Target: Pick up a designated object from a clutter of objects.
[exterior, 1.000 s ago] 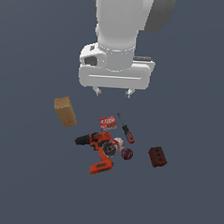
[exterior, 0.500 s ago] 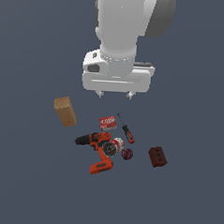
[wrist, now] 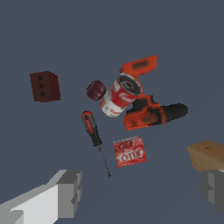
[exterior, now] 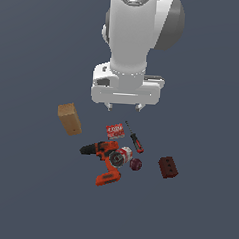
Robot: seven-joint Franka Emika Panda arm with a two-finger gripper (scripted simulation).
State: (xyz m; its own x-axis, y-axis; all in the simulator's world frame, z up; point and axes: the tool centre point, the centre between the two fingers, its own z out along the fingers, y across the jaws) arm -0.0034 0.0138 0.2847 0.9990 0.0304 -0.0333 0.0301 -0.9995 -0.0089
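Above the clutter, the gripper [exterior: 124, 108] hangs with jaws spread and empty; the screwdriver [wrist: 92, 130] lies ungrasped, so descent, grasp and lift remain.

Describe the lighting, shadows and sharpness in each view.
Exterior view: flat, even light, no cast shadows under the screwdriver or drill; edges soft, low detail. Wrist view: equally shadowless, no glare; box lettering coarse and upside down; pincer fingers blocky.

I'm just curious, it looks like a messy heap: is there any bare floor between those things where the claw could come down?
Yes: a wide gap between the wooden block and the red-white box, and another between the screwdriver and the dark red brick. It is crowded where the can, purple ball and drill bunch together.
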